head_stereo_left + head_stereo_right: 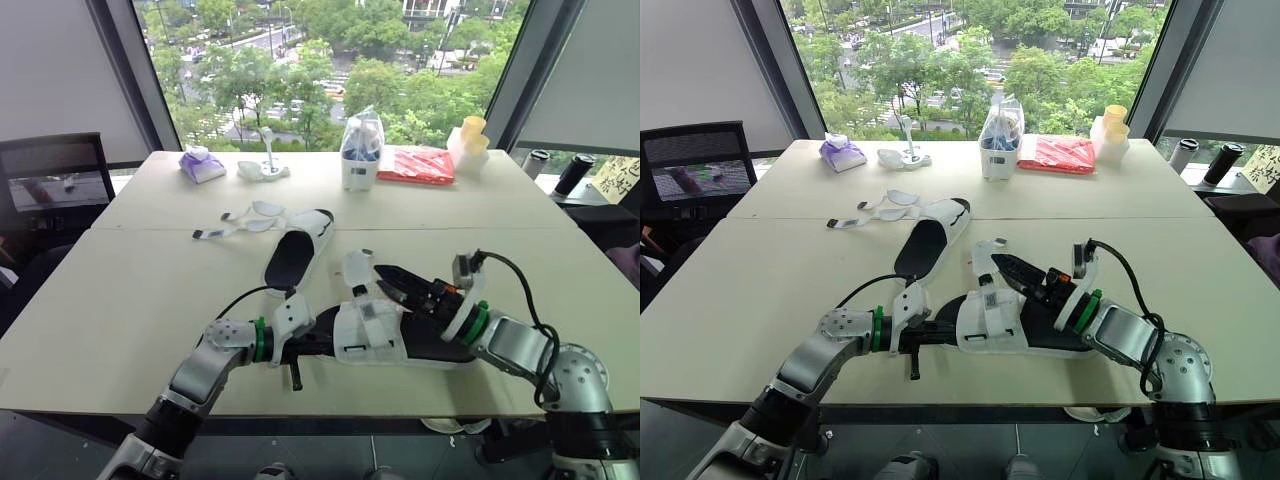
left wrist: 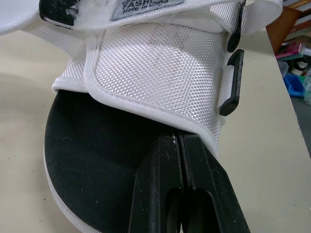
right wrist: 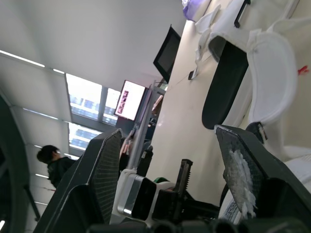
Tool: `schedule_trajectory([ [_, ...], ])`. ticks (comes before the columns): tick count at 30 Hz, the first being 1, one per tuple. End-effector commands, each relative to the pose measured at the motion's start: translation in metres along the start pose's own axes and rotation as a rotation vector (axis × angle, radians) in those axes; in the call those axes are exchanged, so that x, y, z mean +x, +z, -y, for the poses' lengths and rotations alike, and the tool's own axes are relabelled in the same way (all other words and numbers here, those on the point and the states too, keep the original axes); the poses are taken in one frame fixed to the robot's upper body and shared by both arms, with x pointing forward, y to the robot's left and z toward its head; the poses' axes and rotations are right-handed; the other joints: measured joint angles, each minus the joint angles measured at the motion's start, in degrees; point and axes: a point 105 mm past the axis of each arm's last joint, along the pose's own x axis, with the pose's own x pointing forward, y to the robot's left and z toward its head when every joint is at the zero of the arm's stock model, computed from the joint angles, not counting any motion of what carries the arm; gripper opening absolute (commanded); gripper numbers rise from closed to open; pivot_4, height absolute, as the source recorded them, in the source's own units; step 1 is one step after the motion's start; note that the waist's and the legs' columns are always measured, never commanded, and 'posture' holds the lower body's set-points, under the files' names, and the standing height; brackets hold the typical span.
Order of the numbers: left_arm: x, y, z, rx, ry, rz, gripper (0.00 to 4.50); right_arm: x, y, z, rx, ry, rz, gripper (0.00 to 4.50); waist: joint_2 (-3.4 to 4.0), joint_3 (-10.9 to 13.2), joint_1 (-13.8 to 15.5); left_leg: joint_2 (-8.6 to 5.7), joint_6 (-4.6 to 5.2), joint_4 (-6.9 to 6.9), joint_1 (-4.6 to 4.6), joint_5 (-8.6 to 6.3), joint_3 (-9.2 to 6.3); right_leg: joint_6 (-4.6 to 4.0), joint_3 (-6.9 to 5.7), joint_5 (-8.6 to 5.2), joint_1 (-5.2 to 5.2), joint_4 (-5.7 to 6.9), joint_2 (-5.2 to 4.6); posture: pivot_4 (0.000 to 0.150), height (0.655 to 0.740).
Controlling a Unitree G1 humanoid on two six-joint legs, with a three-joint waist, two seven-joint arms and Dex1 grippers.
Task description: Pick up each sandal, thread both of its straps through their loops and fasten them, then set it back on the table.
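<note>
**Getting the loose strap into its loop**

The near sandal [image 1: 372,330] is lying on the tabletop [image 1: 140,300] close to its front edge, between the two arms, with one rounded end towards the left arm. The left end effector [image 2: 179,145] is sitting closed. Its two fingers are pressing together over the black footbed, tips at the hem of the broad white strap [image 2: 155,68]. I cannot tell whether any webbing is caught between them. The right end effector [image 1: 388,282] is hovering wide open just above the sandal's other half, fingers pointing at the loose strap [image 1: 356,268], which is standing up from the sandal. The far sandal [image 1: 292,258] is lying further back, its straps spread flat beside it.

The step in hand looks to be taking that upright strap. The right fingers should be closing near its free tip, on the flat faces, so that a short, stiff end is leading. A grip at mid-strap would likely leave the tip flopping. The left arm should be pinning the sole firmly, since the sandal looks light enough to be sliding under any pull. The tip should be travelling in line with the slot of the black loop [image 2: 232,82], and staying lifted off the webbing until it is fully through.
</note>
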Motion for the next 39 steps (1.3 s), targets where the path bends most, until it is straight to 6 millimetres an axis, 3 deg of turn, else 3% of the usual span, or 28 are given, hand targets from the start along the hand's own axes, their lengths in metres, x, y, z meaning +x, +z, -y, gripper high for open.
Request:
schedule_trajectory([
  [1, 0.001, -0.020, 0.001, -0.070, 0.015, -0.059, 0.00, 0.004, 0.020, -0.004, -0.310, -0.064, -0.051, 3.40, 0.05, 0.00, 0.02, -0.01, 0.00, 0.03, 0.00, 0.00, 0.02, 0.02, -0.01, -0.01, 0.01, 0.00, 0.00, 0.150, 0.7400],
  [4, 0.003, -0.019, 0.001, -0.067, 0.009, -0.058, 0.00, 0.013, 0.016, 0.008, -0.605, -0.111, -0.241, 3.40, 0.12, -0.04, 0.00, -0.02, 0.00, 0.04, 0.00, 0.00, 0.08, 0.18, -0.01, -0.11, -0.01, 0.01, 0.01, 0.150, 0.7400],
  [7, 0.004, -0.019, 0.000, -0.060, 0.006, -0.059, 0.00, 0.019, 0.010, 0.013, -0.719, -0.084, -0.382, 3.40, 0.13, -0.05, 0.13, -0.01, 0.00, 0.04, 0.00, 0.00, 0.18, 0.19, -0.13, -0.13, 0.00, 0.04, 0.03, 0.150, 0.7400],
  [20, 0.005, -0.019, -0.001, -0.073, 0.056, -0.031, 0.00, 0.025, -0.008, 0.022, -0.738, -0.051, -0.650, 3.40, 0.13, -0.05, 0.13, -0.08, -0.01, 0.09, -0.03, 0.00, -0.04, 0.09, -0.14, -0.06, 0.01, 0.09, -0.08, 0.150, 0.7400],
  [26, 0.006, -0.019, 0.000, -0.073, 0.057, -0.027, 0.00, 0.036, -0.002, 0.029, -0.735, -0.076, -0.626, 3.40, 0.13, -0.06, 0.10, -0.08, -0.01, 0.10, 0.00, 0.00, -0.05, 0.15, -0.14, -0.09, 0.01, 0.15, -0.07, 0.150, 0.7400],
  [29, 0.006, -0.019, 0.000, -0.074, 0.057, -0.026, 0.00, 0.041, 0.001, 0.026, -0.716, -0.071, -0.601, 2.54, 0.13, -0.06, 0.12, -0.09, -0.01, 0.09, 0.00, 0.00, -0.05, 0.07, -0.15, -0.03, 0.00, 0.17, -0.07, 0.150, 0.7400],
  [34, 0.006, -0.019, 0.000, -0.074, 0.055, -0.026, 0.00, 0.041, 0.004, 0.019, -0.685, -0.042, -0.570, 0.06, 0.14, -0.06, 0.08, -0.11, -0.01, 0.07, -0.01, 0.01, -0.04, 0.05, -0.15, -0.02, 0.00, 0.16, -0.08, 0.150, 0.7400],
  [39, 0.005, -0.019, 0.000, -0.079, 0.056, -0.028, 0.00, 0.035, 0.018, -0.009, -0.565, 0.068, -0.456, 0.06, 0.15, -0.04, 0.14, -0.11, -0.01, 0.05, -0.02, 0.01, -0.05, 0.05, -0.15, -0.02, -0.05, 0.22, -0.07, 0.150, 0.7400],
])
